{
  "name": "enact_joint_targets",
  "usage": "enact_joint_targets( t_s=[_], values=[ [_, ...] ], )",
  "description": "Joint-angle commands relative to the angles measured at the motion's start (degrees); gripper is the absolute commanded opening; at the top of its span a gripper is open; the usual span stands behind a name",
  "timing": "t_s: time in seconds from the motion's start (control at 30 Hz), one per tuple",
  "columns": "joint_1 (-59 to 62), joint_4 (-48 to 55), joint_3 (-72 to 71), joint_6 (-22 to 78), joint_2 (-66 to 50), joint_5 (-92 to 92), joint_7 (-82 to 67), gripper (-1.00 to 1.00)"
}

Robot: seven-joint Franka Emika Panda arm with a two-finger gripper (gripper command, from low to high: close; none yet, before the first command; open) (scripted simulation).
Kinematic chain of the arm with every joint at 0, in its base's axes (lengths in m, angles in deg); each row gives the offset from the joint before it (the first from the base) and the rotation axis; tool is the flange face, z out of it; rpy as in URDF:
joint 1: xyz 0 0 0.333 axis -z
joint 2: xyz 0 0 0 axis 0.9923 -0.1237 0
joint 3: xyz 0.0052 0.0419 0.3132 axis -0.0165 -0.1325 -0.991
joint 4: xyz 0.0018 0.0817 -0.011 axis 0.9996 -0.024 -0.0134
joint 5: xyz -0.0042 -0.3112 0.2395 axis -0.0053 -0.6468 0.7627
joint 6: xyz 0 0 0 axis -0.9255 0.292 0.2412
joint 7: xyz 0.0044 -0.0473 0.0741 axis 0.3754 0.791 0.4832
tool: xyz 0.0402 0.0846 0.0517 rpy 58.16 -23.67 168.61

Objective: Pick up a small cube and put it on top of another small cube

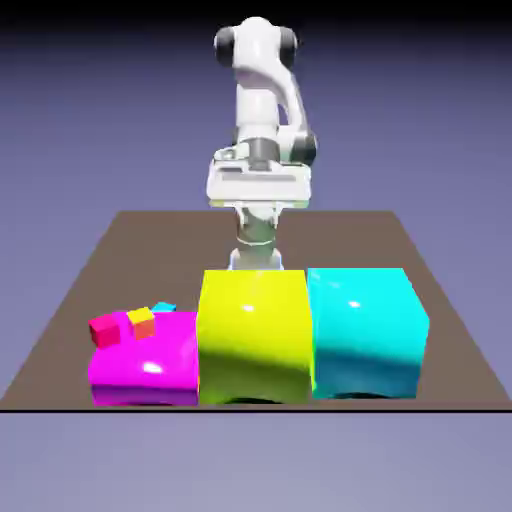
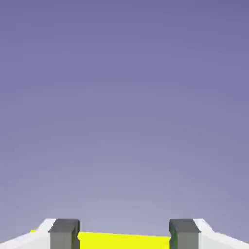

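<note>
On the exterior view's left, well off to one side of the gripper [image 2: 124, 234] and lower than it, are the small cubes: a red one [image 1: 104, 331], an orange one [image 1: 141, 322] just beside it, and a blue one [image 1: 163, 308] behind, mostly hidden. The red and orange cubes overlap the far part of the magenta block [image 1: 145, 360] in the picture, both tilted; whether they rest on it I cannot tell. Which cube is to be lifted is unclear too.

The gripper is open, its fingertips [image 2: 64, 236] wide apart with nothing gripped. In the exterior view its hand is above and behind the yellow block [image 1: 255, 335], whose colour shows along the hand view's bottom edge. The cyan block [image 1: 367, 332] sits beside the yellow one, on the exterior view's right.
</note>
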Motion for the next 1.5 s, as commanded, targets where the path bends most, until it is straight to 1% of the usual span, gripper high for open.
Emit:
enact_joint_targets(
  t_s=[0.0,0.43,0.97,1.13,1.33,1.47],
  values=[
    [2.05,1.62,-0.12,2.5,-1.7,2.01,0.78,0.0],
    [28.47,22.58,-1.58,34.89,-23.85,28.15,10.87,0.0],
    [38.62,38.31,20.19,74.76,-57.0,60.23,16.43,0.0],
    [37.32,40.72,30.22,85.4,-66.9,68.79,16.68,0.0],
    [26.03,35.83,42.68,86.1,-70.5,69.31,13.26,0.0],
    [17.79,31.44,49.35,83.64,-70.47,67.3,10.58,0.0]
  ],
)
